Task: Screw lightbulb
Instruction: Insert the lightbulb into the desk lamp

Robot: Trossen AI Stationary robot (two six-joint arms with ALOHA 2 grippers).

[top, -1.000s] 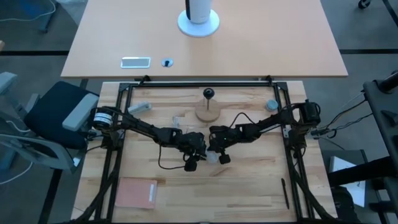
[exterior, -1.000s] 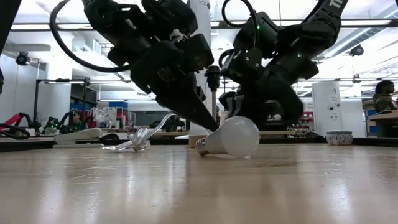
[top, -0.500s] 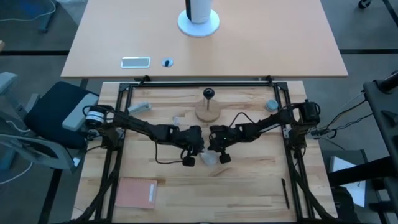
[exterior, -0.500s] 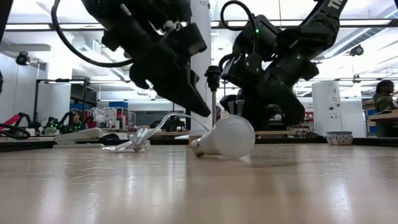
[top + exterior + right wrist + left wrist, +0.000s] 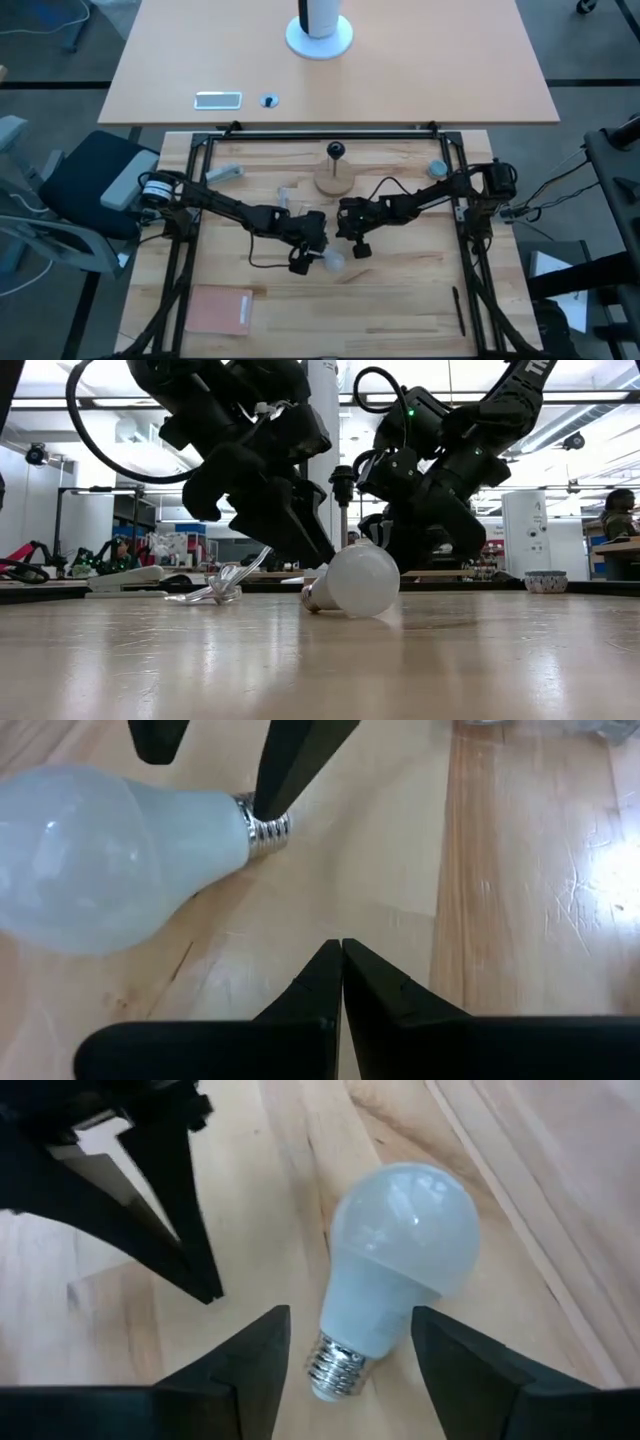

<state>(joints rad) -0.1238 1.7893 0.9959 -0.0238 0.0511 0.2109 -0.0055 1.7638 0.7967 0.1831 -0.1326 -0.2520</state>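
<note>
Writing: white capital lettering, starting "TR", could be read on the right arm.
Containers: a small round bowl (image 5: 437,170) stood near the right rear corner of the bench; what it held could not be told.
Lightbulb (image 5: 398,1270): it lay on its side on the bench (image 5: 400,300), roughly at mid-bench, frosted globe resting on the wood and grey screw base just clear of it.
Left tool (image 5: 348,1365): its two dark fingers stood spread on either side of the screw base, one finger at each flank, neither clearly pressing the metal.
Right tool (image 5: 341,965): its fingers were pressed together with nothing between them, tips close to the bench and just beside the bulb, apart from it.
Tools together: both hung low over the middle of the bench, facing each other across the bulb.
Socket stand (image 5: 334,170): a black stem on a round wooden disc stood upright behind the bulb, toward the rear rail, well apart from it.
Wrapper (image 5: 215,588): crumpled clear plastic lay on the bench to the left arm's side of the stand.
Pink pad (image 5: 220,309): it lay flat near the front left corner.
</note>
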